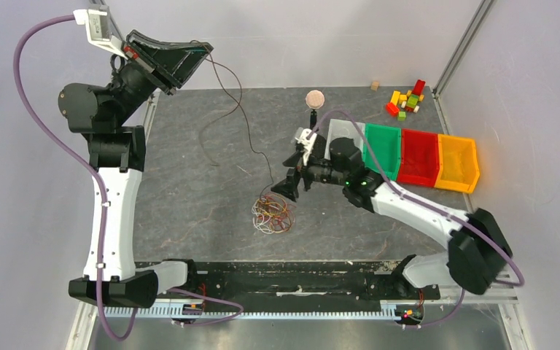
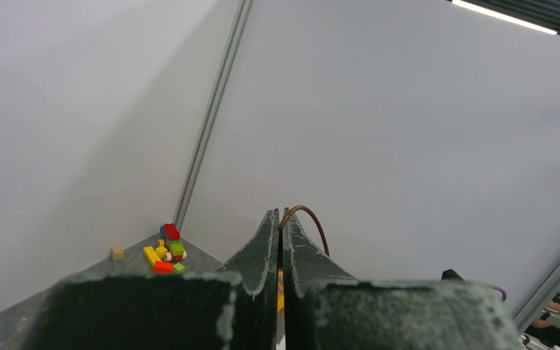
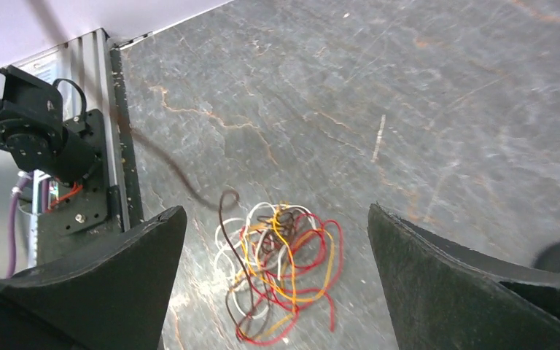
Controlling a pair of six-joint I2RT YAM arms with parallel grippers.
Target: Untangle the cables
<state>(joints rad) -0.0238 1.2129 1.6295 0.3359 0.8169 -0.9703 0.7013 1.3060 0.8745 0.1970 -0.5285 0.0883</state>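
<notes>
Brown insulation marks the one strand that looks partly freed. At the far left the left gripper (image 1: 193,52) is raised high above the table (image 1: 182,197), its fingers pressed together on the brown cable (image 1: 249,131), and the wrist view shows a bend of the cable arching out just past the tips. From there the strand hangs and runs diagonally from the far left toward the near centre. Its long axis slants across the dark stone-patterned surface until it enters the tangle (image 1: 273,216). The other cables, in red, orange, white and dark loops, lie there in a roughly round clump on the table near the middle, with no clear direction of its own. Just above and to the right of the clump the right gripper (image 1: 292,187) hovers with its fingers spread wide, holding nothing. I judge the job to be at an early stage: one strand is drawn out with its lower end not yet free, and all the other loops remain to be separated.
</notes>
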